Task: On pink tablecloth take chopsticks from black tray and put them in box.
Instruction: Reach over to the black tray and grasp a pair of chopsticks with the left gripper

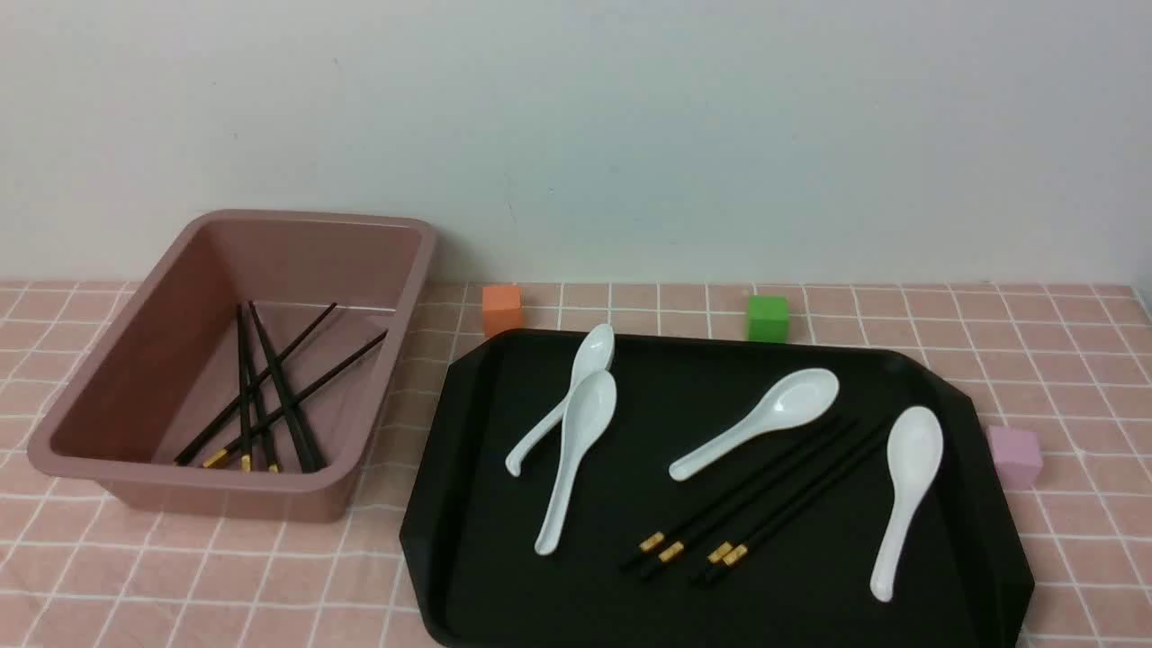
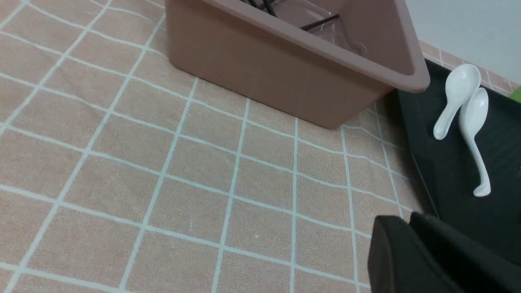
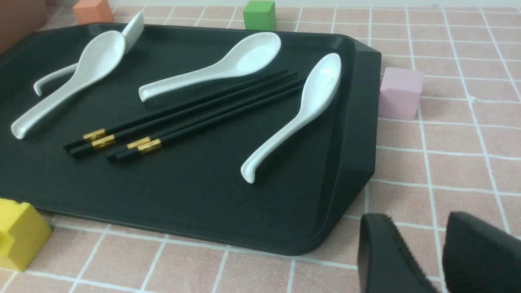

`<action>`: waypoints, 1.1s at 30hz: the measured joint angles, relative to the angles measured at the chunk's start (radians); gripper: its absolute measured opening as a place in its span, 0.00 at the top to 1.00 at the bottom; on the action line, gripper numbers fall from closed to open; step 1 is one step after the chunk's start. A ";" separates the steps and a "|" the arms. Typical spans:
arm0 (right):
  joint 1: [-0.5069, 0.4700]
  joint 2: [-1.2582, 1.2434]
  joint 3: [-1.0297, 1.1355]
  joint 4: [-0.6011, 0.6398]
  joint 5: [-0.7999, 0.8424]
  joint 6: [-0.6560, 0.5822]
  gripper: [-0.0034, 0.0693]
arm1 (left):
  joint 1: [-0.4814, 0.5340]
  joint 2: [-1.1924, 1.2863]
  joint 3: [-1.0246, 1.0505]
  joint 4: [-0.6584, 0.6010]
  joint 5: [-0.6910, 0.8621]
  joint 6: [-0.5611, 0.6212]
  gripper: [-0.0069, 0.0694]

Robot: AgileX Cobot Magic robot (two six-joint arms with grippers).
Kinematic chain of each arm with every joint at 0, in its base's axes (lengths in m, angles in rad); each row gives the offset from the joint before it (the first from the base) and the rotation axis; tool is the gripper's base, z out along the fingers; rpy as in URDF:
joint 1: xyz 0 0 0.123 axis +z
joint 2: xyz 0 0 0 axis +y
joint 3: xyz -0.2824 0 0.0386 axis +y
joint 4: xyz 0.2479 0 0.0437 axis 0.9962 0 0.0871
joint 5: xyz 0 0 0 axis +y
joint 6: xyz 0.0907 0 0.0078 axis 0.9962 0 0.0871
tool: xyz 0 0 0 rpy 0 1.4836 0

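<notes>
The right gripper, slightly parted and empty, is nearer the chopsticks, which lie in the tray, beyond its fingertips, slanting; left gripper nearly closed, empty.

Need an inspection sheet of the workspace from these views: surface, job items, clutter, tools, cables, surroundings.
Surface: pink tablecloth, white grid, slightly wavy near the box
Box: chopsticks inside, crossing one another
Black tray: four chopsticks lying side by side, gold bands toward the robot
Clutter: four white spoons on the tray; orange, green, pink and yellow blocks around it
Left tool: fingertips close together, no item seen between them
Right tool: open, empty
Cables: nothing seen
Surroundings: pale wall behind
</notes>
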 joint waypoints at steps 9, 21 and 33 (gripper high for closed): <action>0.000 0.000 0.000 0.000 0.000 0.000 0.62 | 0.000 0.000 0.000 0.000 0.001 0.000 0.82; 0.000 0.000 0.000 0.000 0.000 0.000 0.62 | 0.000 0.000 0.000 0.000 -0.014 0.000 0.81; 0.000 0.000 0.000 0.000 0.000 0.000 0.62 | 0.000 0.000 0.000 -0.327 -0.155 -0.108 0.79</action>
